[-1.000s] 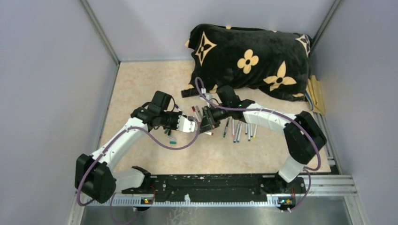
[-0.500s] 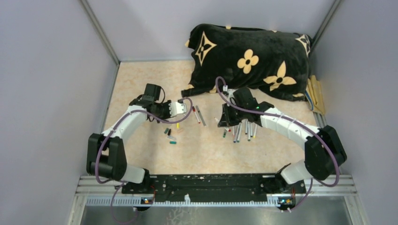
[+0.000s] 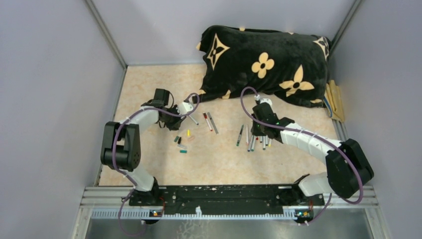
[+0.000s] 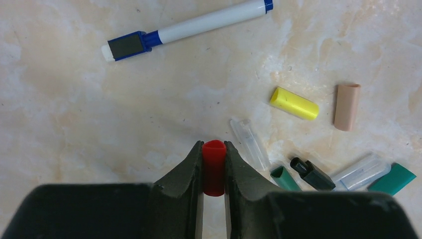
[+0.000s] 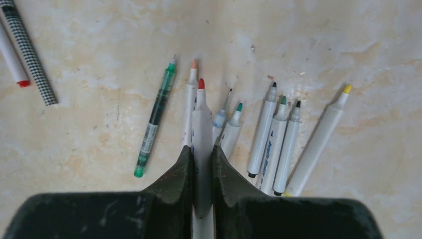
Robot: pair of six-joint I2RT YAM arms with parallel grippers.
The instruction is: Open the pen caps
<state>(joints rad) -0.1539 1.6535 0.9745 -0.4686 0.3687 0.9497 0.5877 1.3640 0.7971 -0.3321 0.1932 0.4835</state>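
Observation:
My left gripper (image 4: 214, 147) is shut on a red pen cap (image 4: 214, 168), held just above the table. In the top view the left gripper (image 3: 185, 110) is left of centre. Loose pen caps lie to its right: yellow (image 4: 293, 103), tan (image 4: 347, 106), green (image 4: 284, 178), black (image 4: 311, 173), teal (image 4: 393, 178) and two clear ones. My right gripper (image 5: 201, 149) is shut on a white pen with a bare red tip (image 5: 201, 114), over a row of uncapped pens (image 5: 273, 134). In the top view the right gripper (image 3: 258, 130) is above those pens (image 3: 252, 140).
A blue capped marker (image 4: 184, 29) lies beyond the left gripper. A houndstooth pen (image 5: 27, 50) and a red-ended pen (image 5: 12, 57) lie left of the row, and a green pen (image 5: 156, 117) beside it. The black flower-patterned pillow (image 3: 263, 62) fills the back right. Walls enclose the table.
The two grippers were together at the table's middle and have pulled apart. The left went left with the red cap, the right went right with the pen over the pen row.

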